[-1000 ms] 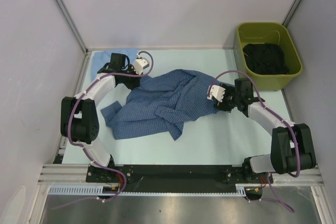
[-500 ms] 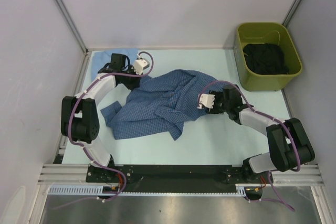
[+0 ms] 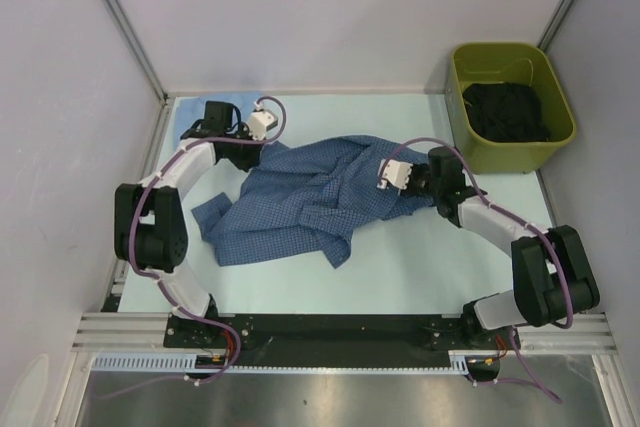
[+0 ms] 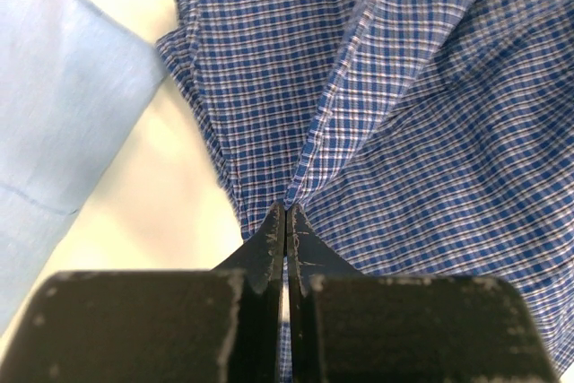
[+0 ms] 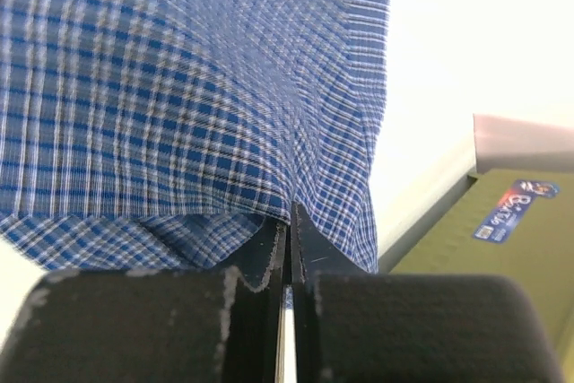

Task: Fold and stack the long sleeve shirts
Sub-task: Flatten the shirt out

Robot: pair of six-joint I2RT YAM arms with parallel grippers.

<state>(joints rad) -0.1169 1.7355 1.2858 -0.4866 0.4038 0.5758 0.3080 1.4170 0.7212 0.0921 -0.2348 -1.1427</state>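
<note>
Right claw (image 5: 288, 214) newly inward, clamped on checked shirt (image 3: 300, 197); left claw (image 4: 285, 214) likewise clamped.

Bright, even light filled the overhead view, shadows soft and faint. In the right wrist view the blue checked cloth shirt (image 5: 179, 87) was smeared with blur, and the pale desk (image 5: 448, 33) at upper right glared white.

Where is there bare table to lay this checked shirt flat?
Widest: the near strip of table between the checked shirt and the black base rail. A narrower band runs along the back wall, from the left claw to the green bin. The far-left corner is crowded by the pale blue shirt and left arm.
</note>
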